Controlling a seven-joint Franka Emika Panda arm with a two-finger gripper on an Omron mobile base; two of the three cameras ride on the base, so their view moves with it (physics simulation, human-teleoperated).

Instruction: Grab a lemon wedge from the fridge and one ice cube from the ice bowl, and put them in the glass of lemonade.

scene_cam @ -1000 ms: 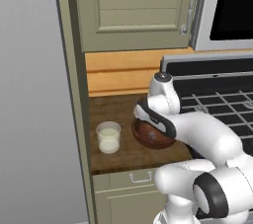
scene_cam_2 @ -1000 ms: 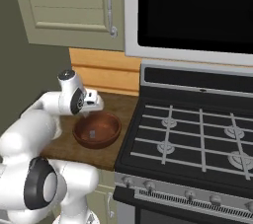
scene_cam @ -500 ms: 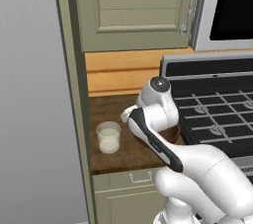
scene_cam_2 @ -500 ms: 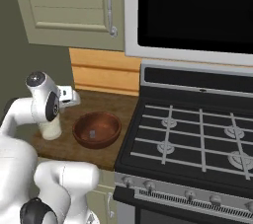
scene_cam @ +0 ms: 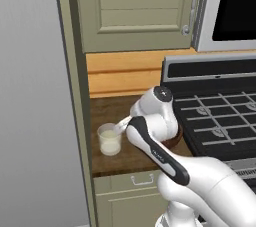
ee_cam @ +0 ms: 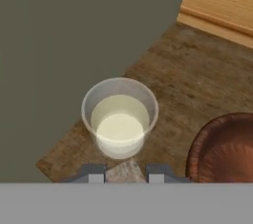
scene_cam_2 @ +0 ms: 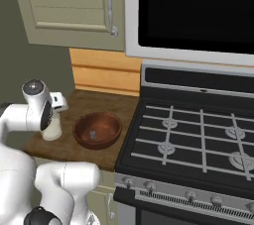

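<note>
So the gripper (ee_cam: 123, 172) is pinching a small pale ice cube (ee_cam: 124, 171) between its fingertips, hanging just short of the glass of lemonade (ee_cam: 119, 117). The glass sits on the wooden surface (ee_cam: 197, 94), and the ice bowl (scene_cam_2: 97, 129) is just beside the glass, on the side toward the stove (scene_cam_2: 198, 135).

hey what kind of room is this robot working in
A home kitchen, by the look of it: a gas stove with burner grates, beige-green cabinets above, and a wooden counter holding a glass of lemonade and a reddish-brown bowl.
</note>
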